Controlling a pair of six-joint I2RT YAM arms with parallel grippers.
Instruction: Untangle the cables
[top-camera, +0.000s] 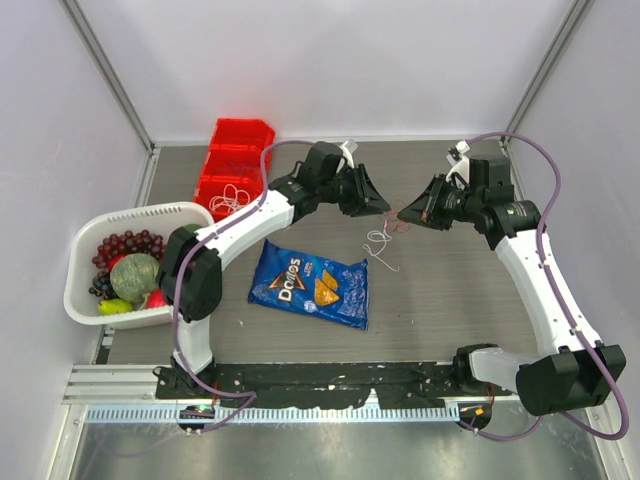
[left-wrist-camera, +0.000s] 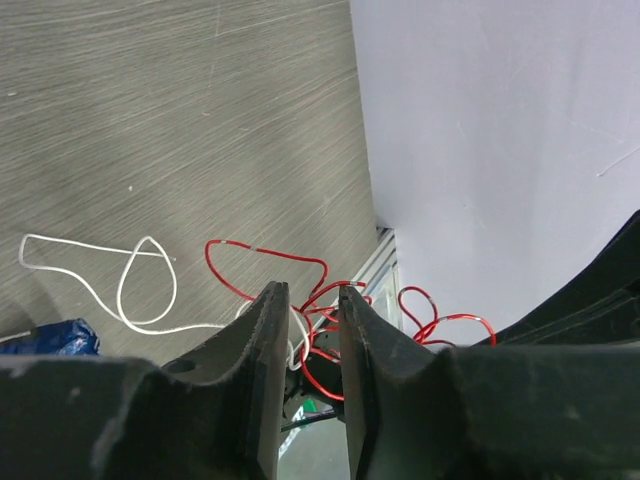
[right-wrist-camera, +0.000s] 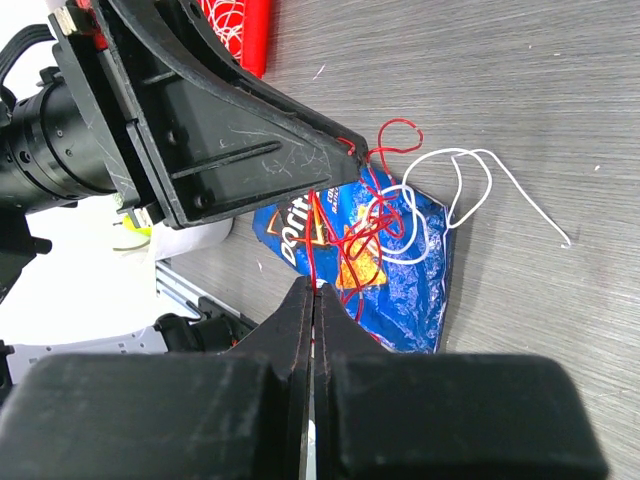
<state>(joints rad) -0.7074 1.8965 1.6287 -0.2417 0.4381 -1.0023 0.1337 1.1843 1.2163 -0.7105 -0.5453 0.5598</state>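
Above the table (top-camera: 450, 290), right fingers (right-wrist-camera: 290, 330) pressed together pinching the cables (right-wrist-camera: 372, 212), left fingers (left-wrist-camera: 260, 350) slightly parted around them

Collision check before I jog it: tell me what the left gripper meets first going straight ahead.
The red cable, looped right at the left gripper's parted fingertips. Just beyond, though depth is unclear, sits the right gripper, shut on that cable.

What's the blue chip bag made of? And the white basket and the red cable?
The blue chip bag looks like thin plastic film: glossy, crinkled, with bright glints. The white basket looks like hard moulded plastic: smooth, with an even rounded rim. The red cable is likely wire in a shiny plastic coat, since it holds springy loops; its inside is hidden.
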